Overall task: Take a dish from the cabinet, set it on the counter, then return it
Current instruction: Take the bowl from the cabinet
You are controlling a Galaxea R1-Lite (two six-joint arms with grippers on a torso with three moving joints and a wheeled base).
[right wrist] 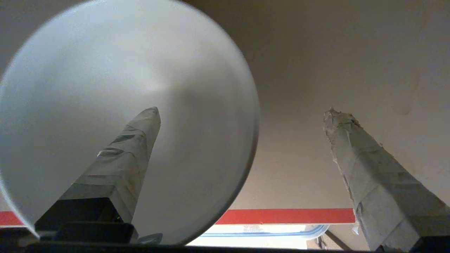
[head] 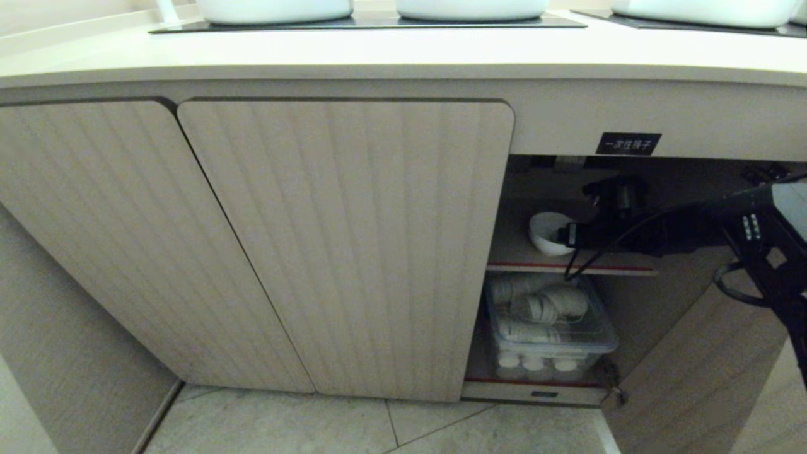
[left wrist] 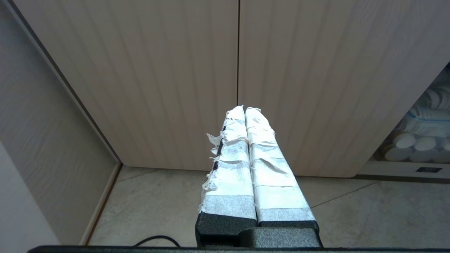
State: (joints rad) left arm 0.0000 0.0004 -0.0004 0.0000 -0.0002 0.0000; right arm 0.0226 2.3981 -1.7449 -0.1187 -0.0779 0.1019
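In the head view, a long cream-white counter [head: 403, 53] with a thick rounded edge runs across twelve o'clock, carrying black glass cooktop panels [head: 372, 23] and big white pots [head: 274, 9]. Below it stands the low beige wood-grain cabinet [head: 353, 246] with vertically ribbed, round-cornered doors, over a pale tiled floor [head: 328, 425] at six o'clock. A small black label with white characters [head: 628, 144] sits at about two o'clock, above the open bay. On the upper red-edged shelf [head: 570, 267], at about three o'clock, rests the small, plain white, round glossy bowl [head: 547, 232], tilted with its mouth towards the black right gripper [head: 567, 234], which reaches at a downward slant into the bay from the right; being round, it has no long axis to speak of. Beneath the shelf, a clear plastic lidded box [head: 551, 328] holds white cups. In the left wrist view, the left gripper [left wrist: 245, 109] hangs before the closed doors above the floor, its taped fingers [left wrist: 230, 165] pressed together on nothing. In the right wrist view, the right gripper's taped fingers [right wrist: 365, 175] stand wide apart; one lies across the bowl's pale round face at nine o'clock, the other is clear of it, and contact cannot be told.
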